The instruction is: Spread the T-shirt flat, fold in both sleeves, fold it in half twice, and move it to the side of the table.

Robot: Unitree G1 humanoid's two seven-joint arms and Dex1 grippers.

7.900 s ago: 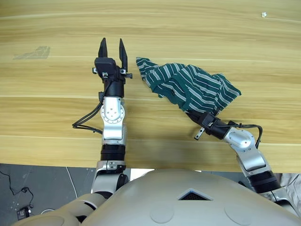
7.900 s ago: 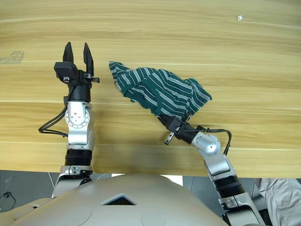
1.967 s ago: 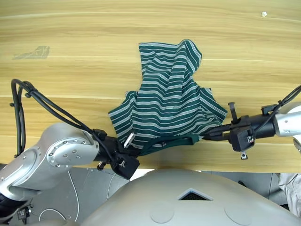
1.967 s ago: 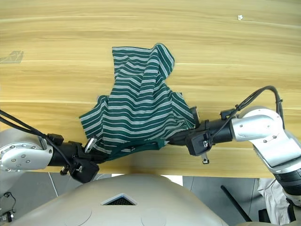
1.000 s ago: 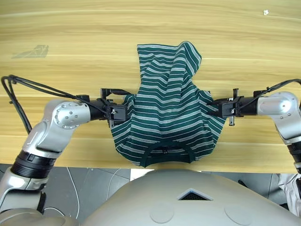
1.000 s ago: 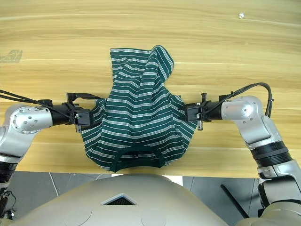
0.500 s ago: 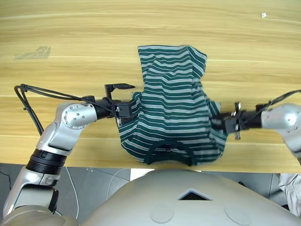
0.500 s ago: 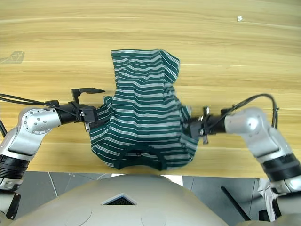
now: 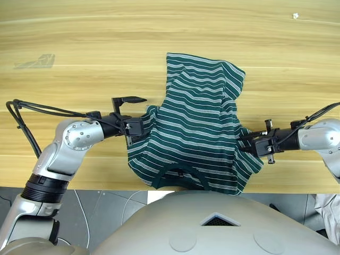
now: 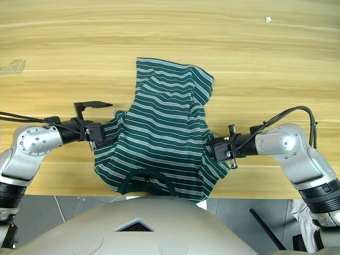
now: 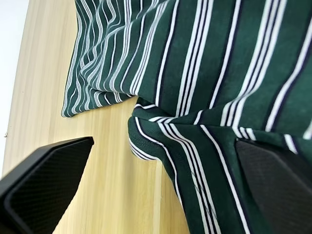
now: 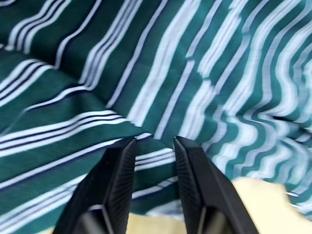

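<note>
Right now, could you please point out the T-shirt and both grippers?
T-shirt [image 9: 199,127], left eye view, middle of striped body.
left gripper [image 11: 165,143], left wrist view, midway between open fingertips.
right gripper [image 12: 152,140], right wrist view, its front end.

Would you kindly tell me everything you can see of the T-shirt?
The T-shirt is soft dark green cloth with thin white stripes, lying rumpled and only partly spread on the wooden table. Its neckline sits at the near edge, where the cloth slightly overhangs. The open left gripper straddles the sleeve nearest it; the right gripper meets its opposite side.
</note>
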